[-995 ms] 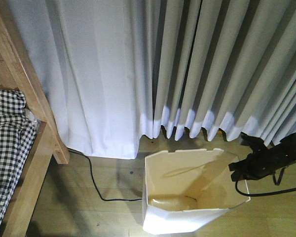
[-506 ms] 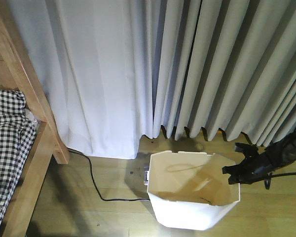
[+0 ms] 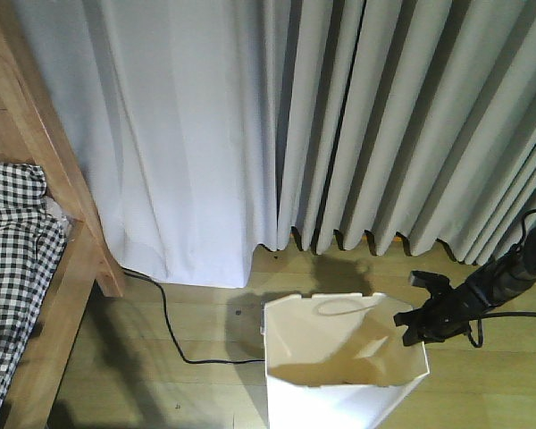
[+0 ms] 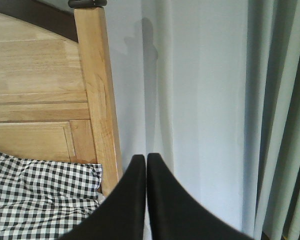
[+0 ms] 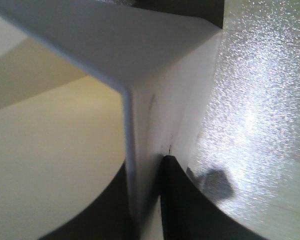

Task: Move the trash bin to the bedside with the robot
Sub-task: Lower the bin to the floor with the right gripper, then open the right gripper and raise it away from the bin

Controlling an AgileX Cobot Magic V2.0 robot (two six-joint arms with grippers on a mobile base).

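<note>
The white trash bin (image 3: 339, 402) stands upright on the wooden floor at the bottom centre of the front view, cream inside. My right gripper (image 3: 414, 327), on a slim black arm with a looping cable, is shut on the bin's right rim. In the right wrist view the bin wall (image 5: 160, 100) runs between the two black fingers (image 5: 190, 200), one inside and one outside. The bed (image 3: 36, 259) with checked bedding lies at the left, about a bin's width and more from the bin. My left gripper (image 4: 146, 159) is shut on nothing and faces the bed's headboard (image 4: 40, 90).
Long pale curtains (image 3: 339, 125) hang to the floor behind the bin. A black cable (image 3: 174, 335) runs over the floor from the bed leg (image 3: 107, 277) toward the bin. Bare wooden floor lies between bed and bin.
The bin has shifted down in the view. The right gripper stayed clamped on the rim and moved slightly left and well down.
</note>
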